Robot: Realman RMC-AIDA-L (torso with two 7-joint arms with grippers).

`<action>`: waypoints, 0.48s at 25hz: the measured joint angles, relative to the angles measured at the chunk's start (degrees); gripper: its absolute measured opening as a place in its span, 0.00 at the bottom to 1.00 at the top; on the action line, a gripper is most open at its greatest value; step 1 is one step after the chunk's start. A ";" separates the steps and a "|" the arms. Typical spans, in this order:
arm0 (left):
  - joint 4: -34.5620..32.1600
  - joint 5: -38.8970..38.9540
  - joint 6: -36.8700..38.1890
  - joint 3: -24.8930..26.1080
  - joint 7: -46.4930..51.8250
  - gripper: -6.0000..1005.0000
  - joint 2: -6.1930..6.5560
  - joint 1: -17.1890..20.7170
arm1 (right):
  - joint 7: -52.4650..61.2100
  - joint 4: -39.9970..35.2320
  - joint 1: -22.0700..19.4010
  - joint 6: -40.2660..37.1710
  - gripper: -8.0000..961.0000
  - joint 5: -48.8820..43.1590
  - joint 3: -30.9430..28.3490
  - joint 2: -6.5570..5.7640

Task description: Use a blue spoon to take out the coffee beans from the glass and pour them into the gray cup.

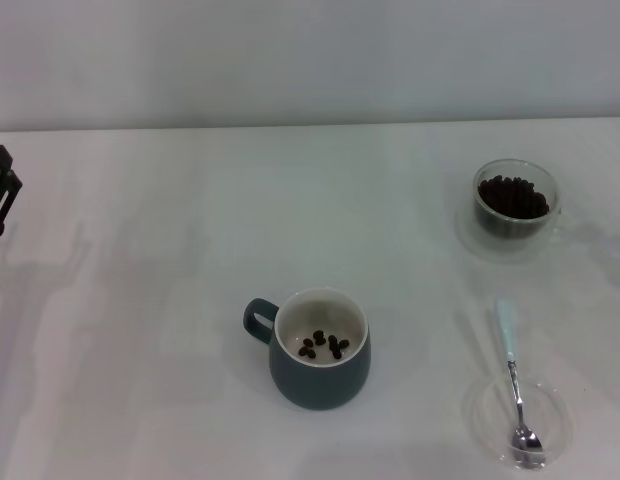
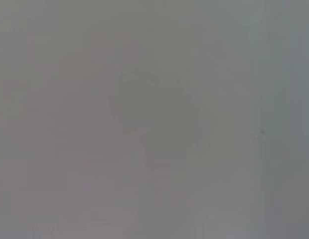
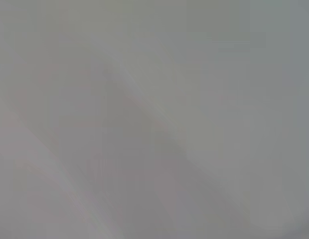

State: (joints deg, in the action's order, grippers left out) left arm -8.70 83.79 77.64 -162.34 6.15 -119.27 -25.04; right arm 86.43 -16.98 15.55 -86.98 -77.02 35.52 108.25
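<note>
On a white table [image 1: 140,300], seen from the head camera, the gray cup [image 1: 320,360] stands low in the centre of the frame, its loop handle turned to the frame's left and a few coffee beans [image 1: 323,344] lying on its cream inside. At upper right sits the glass [image 1: 514,198], holding a dark heap of beans. Toward the lower right, well apart from both vessels, the blue spoon [image 1: 512,380] lies with its metal bowl resting in a shallow clear dish [image 1: 550,410] and its pale handle pointing up the frame onto the table. The left gripper [image 1: 2,190] shows only as a dark piece at the far left edge; whether its jaws are parted cannot be told. Both wrist views show only plain grey surface.
</note>
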 joint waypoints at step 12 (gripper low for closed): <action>0.00 0.50 -0.70 0.11 0.00 0.88 -0.04 -0.32 | -43.94 0.77 3.58 18.60 0.37 5.33 -9.74 6.63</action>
State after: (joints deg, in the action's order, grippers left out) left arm -8.70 84.29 76.94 -162.23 6.15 -119.31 -25.37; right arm 42.49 -16.21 19.13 -68.39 -71.69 25.78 114.88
